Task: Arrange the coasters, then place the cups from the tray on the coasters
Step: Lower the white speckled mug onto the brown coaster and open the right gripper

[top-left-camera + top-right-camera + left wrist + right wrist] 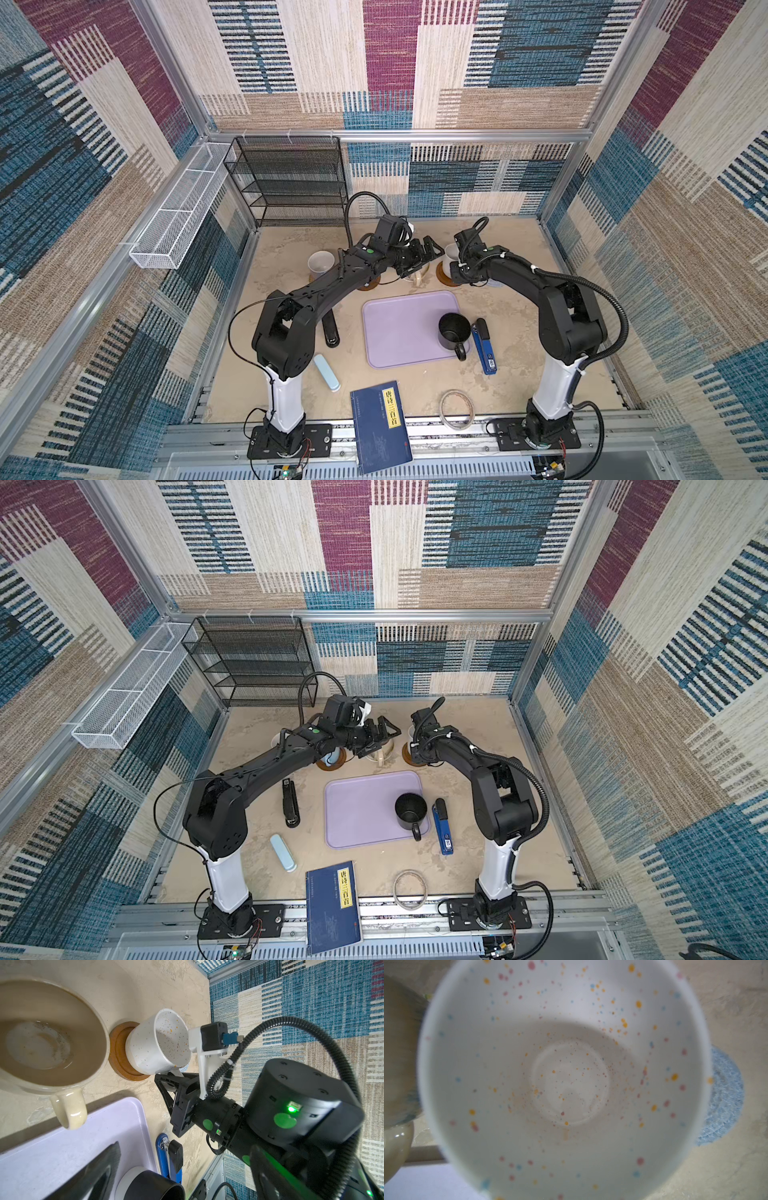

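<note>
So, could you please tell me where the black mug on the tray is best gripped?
I'd take the black mug by its handle, coming from above on the near side: it stands upright on the tray, handle toward the robot bases, and the blue stapler crowds its right.

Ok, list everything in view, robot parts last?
tray: 1, lilac, centre
black mug: 1, on tray
speckled white mug: 1, far right
beige mug: 1, far centre
white mug: 1, far left
brown coasters: 3, far row
grey-blue coaster: 1, far right
black stapler: 1, left of tray
blue stapler: 1, right of tray
case: 1, light blue, front
book: 1, dark blue, front
tape ring: 1, clear, front
mesh shelf: 1, black, back
mesh basket: 1, white, left wall
left pincer: open, near beige mug
right pincer: shut on speckled white mug
</note>
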You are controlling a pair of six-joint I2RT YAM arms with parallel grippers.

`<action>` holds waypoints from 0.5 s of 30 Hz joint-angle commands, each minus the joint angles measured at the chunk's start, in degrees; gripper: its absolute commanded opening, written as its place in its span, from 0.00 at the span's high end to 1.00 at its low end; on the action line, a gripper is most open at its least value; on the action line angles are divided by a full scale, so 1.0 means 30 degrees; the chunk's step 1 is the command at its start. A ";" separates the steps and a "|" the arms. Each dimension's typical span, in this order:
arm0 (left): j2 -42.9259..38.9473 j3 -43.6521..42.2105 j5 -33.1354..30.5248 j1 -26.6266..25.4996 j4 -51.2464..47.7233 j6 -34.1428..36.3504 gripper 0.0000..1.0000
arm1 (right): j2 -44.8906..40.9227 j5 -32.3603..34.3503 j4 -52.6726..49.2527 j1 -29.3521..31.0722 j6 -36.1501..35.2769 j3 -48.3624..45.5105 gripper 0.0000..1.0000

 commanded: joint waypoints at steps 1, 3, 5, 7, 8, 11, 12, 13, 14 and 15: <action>-0.0176 -0.0029 0.0199 0.0002 0.0328 0.0030 0.00 | -0.0224 0.0192 0.1190 0.0209 0.0117 0.0032 1.00; -0.0170 -0.0048 0.0163 0.0002 0.0264 0.0025 0.00 | -0.0194 0.0316 0.1122 0.0314 0.0066 0.0047 1.00; -0.0238 -0.0142 0.0123 0.0001 0.0290 0.0021 0.00 | -0.0194 0.0477 0.1073 0.0425 0.0095 0.0032 1.00; -0.0282 -0.0251 0.0083 0.0001 0.0301 0.0041 0.00 | -0.0165 0.0624 0.1013 0.0471 0.0131 0.0032 1.00; -0.0315 -0.0266 0.0111 0.0001 0.0313 0.0057 0.00 | -0.0114 0.0743 0.0941 0.0477 0.0147 0.0084 1.00; -0.0331 -0.0326 0.0148 0.0001 0.0356 0.0062 0.00 | 0.0061 0.0992 0.0722 0.0493 0.0250 0.0178 1.00; -0.0336 -0.0347 0.0143 0.0001 0.0369 0.0018 0.00 | 0.0060 0.0992 0.0677 0.0484 0.0274 0.0179 1.00; -0.0376 -0.0362 0.0152 0.0002 0.0370 0.0033 0.00 | 0.0093 0.0964 0.0661 0.0480 0.0296 0.0181 1.00; -0.0372 -0.0385 0.0140 0.0002 0.0393 0.0014 0.00 | 0.0090 0.0970 0.0609 0.0479 0.0330 0.0173 1.00; -0.0408 -0.0413 0.0112 0.0016 0.0407 0.0021 0.00 | 0.0124 0.1019 0.0541 0.0499 0.0365 0.0153 1.00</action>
